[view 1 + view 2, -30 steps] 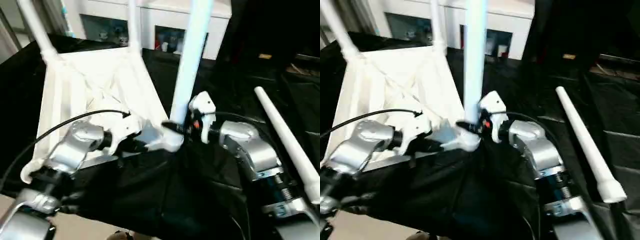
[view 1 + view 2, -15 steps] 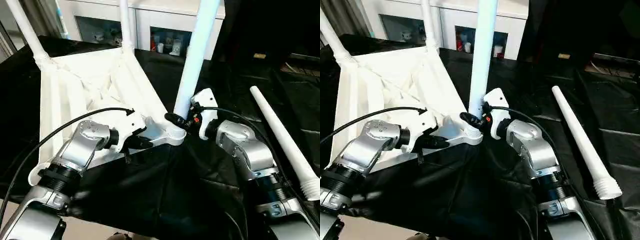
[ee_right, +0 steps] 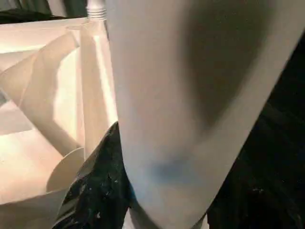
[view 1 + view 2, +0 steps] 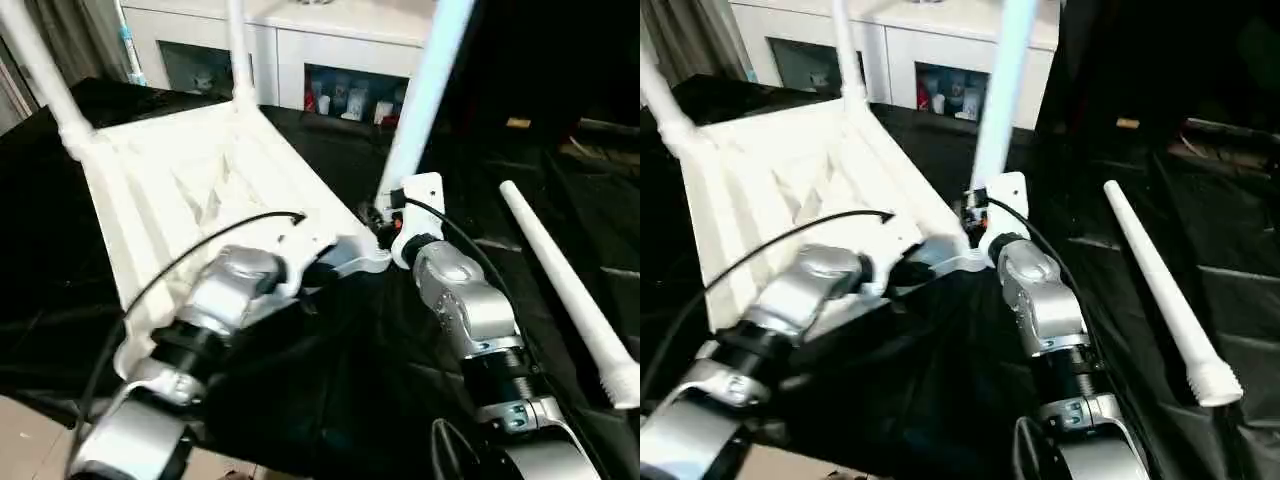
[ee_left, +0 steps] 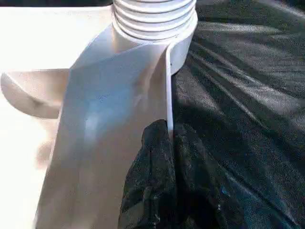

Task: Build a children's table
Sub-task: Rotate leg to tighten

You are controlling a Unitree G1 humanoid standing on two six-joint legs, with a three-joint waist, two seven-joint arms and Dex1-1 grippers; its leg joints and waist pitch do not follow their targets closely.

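Observation:
The children's table top (image 4: 180, 180) lies upside down on black cloth, ribbed underside up. Two white legs stand in its far corners (image 4: 40, 70) (image 4: 237, 50). A third leg (image 4: 420, 100) rises, leaning right, from the near right corner socket (image 5: 152, 19), where its threaded end shows. My right gripper (image 4: 383, 222) is shut on this leg just above the socket, one black finger (image 3: 97, 191) beside it. My left gripper (image 4: 322, 275) is shut on the top's thin rim next to that socket, its fingers (image 5: 162, 157) pinching the edge. A loose leg (image 4: 565, 285) lies on the cloth to the right.
A white glass-door cabinet (image 4: 300, 50) stands behind the table top. Black cloth (image 4: 330, 400) covers the work surface, with bare cloth between the held corner and the loose leg. A black cable (image 4: 200, 250) runs over my left forearm.
The table top has shifted and turned. Both grippers keep their holds. The held leg now leans further right, and my left forearm comes in more steeply from below.

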